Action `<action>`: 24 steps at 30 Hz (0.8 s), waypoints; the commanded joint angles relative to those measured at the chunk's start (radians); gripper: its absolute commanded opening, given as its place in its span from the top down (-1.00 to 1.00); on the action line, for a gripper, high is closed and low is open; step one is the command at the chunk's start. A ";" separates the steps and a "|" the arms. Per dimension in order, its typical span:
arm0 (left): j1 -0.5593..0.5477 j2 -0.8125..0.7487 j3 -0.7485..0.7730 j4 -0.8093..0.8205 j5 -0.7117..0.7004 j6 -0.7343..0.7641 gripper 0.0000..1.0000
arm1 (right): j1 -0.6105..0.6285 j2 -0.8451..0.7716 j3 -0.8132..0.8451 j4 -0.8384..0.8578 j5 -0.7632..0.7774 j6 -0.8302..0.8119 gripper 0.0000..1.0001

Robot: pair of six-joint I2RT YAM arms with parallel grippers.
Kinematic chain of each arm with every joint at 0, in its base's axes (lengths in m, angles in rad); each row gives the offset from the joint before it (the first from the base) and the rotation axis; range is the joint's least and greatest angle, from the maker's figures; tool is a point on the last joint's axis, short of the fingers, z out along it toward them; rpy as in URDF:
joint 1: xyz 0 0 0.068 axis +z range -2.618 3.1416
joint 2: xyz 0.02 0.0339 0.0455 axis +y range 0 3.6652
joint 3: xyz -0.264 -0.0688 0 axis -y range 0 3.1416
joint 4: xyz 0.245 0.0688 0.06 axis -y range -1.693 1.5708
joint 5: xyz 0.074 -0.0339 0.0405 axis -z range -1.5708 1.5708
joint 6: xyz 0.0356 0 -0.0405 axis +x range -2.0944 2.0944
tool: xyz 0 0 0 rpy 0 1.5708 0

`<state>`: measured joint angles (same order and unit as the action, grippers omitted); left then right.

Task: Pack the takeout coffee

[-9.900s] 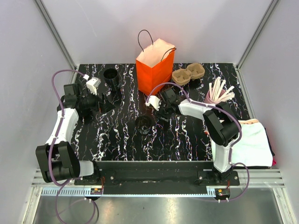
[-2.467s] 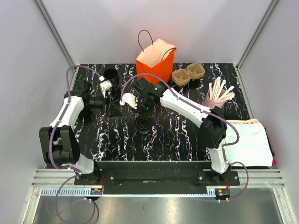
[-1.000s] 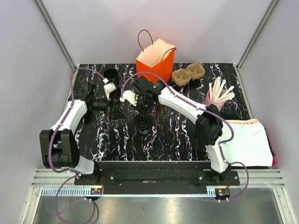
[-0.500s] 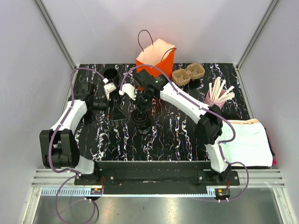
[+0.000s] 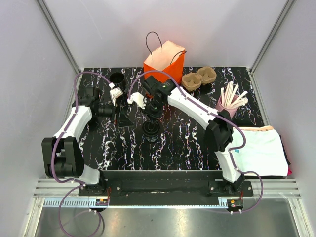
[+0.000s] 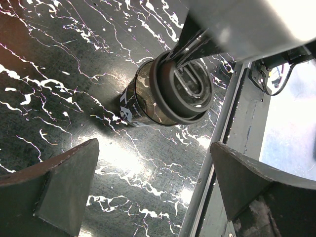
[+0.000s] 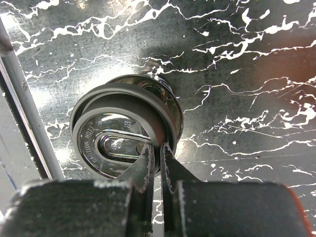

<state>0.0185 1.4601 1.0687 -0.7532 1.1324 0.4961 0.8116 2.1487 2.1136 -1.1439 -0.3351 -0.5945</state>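
Right hand [image 7: 157,154]: fingers all but pressed together, tips down on the near rim of the lid [image 7: 98,134] of the takeout coffee [image 5: 150,130] (no telling whether that rim is nipped between them). Left hand [image 6: 153,148]: spread to the full, gripping nothing, well above the worktop [image 5: 187,143] just beside the takeout coffee. Takeout coffee: upright near the middle of the black marbled worktop, in front of the orange paper bag [image 5: 164,63] and apart from it; small, black, white print on its side, round lid sitting a little off-centre.
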 commanded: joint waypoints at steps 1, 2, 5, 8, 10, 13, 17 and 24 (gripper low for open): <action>-0.003 -0.038 -0.012 0.028 0.026 0.002 -0.98 | -0.003 0.022 0.003 0.004 0.002 0.013 0.94; -0.005 -0.037 -0.012 0.028 0.024 0.002 -0.98 | -0.003 0.026 0.002 0.007 0.011 0.013 0.94; -0.005 -0.038 -0.013 0.028 0.027 0.002 -0.98 | -0.005 0.034 -0.004 0.022 0.018 0.018 0.94; -0.005 -0.038 -0.016 0.031 0.026 0.002 -0.98 | -0.005 0.037 -0.007 0.027 0.011 0.021 0.94; -0.005 -0.037 -0.018 0.031 0.027 0.002 -0.98 | -0.005 0.037 -0.009 0.033 0.011 0.021 0.94; -0.005 -0.035 -0.018 0.032 0.027 0.004 -0.98 | -0.005 0.040 -0.009 0.035 0.013 0.021 0.93; -0.005 -0.033 -0.019 0.032 0.030 0.002 -0.98 | -0.005 0.042 -0.010 0.042 0.016 0.024 0.93; -0.005 -0.038 -0.021 0.034 0.030 0.004 -0.98 | -0.005 0.045 -0.012 0.044 0.018 0.025 0.88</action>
<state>0.0185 1.4593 1.0523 -0.7486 1.1362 0.4957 0.8112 2.1899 2.0995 -1.1187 -0.3305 -0.5793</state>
